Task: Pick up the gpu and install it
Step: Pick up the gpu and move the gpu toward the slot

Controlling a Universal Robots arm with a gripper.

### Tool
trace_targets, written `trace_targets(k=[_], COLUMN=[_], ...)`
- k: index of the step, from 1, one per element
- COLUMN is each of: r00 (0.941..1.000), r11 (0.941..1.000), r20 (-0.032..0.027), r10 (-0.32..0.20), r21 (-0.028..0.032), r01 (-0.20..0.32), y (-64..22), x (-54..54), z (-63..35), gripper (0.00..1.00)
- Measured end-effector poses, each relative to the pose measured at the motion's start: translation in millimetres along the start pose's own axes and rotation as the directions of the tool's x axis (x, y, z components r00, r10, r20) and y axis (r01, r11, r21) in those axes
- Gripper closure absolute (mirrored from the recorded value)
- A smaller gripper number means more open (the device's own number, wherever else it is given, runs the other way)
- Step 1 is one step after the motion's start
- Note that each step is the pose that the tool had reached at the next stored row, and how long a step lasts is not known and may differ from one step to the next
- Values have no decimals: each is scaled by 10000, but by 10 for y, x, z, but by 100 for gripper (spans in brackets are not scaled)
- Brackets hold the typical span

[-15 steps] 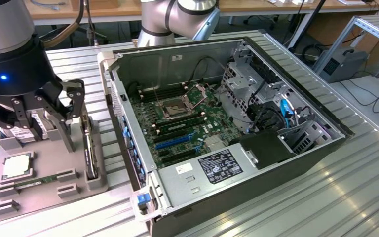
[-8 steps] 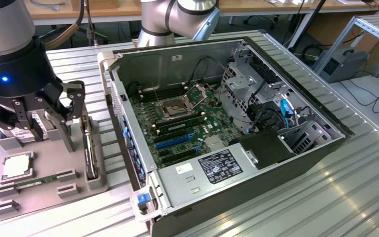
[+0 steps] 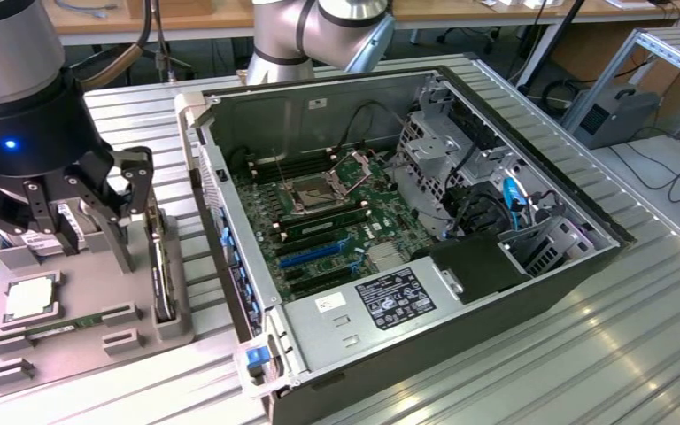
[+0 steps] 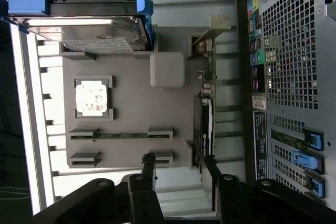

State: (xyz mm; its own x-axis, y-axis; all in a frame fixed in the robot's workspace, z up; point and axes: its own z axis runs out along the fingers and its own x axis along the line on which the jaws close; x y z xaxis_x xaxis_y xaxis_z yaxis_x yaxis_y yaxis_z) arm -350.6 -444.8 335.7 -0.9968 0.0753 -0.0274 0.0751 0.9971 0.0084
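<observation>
The gpu (image 4: 204, 114) is a thin dark card standing on its edge in a slot of the grey parts holder (image 4: 131, 108), with its silver bracket (image 4: 217, 24) at one end. In the exterior view the gpu (image 3: 166, 270) stands at the holder's side nearest the computer case. My gripper (image 3: 95, 237) hangs above the holder, a little to the exterior view's left of the card and apart from it. In the wrist view my gripper (image 4: 178, 170) is open with nothing between its fingers, and one fingertip (image 4: 210, 167) is close to the card's near end.
An open computer case (image 3: 198, 115) lies on the slatted metal table, showing the motherboard (image 3: 328, 226) with blue slots (image 3: 312, 257). The holder also carries a hard drive in a blue caddy (image 4: 84, 19), a processor chip (image 4: 93, 98) and a memory stick (image 4: 121, 136).
</observation>
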Motion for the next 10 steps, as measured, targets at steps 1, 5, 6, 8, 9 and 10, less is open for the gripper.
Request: trace_targets(k=[1,5,6,8,9,10], r00=[10000,10000,10000,10000,10000,10000], r11=[10000,10000,10000,10000,10000,10000], r20=[0,0,-1,0,0,0], r10=[0,0,0,0,0,0], r21=[0,0,1,0,-1,0], r01=[0,0,0,0,0,0], y=[0,0,0,0,0,0], x=[0,0,0,1,1,1], z=[3,16,19,25,29,31], gripper=[52,52,52,52,52,52])
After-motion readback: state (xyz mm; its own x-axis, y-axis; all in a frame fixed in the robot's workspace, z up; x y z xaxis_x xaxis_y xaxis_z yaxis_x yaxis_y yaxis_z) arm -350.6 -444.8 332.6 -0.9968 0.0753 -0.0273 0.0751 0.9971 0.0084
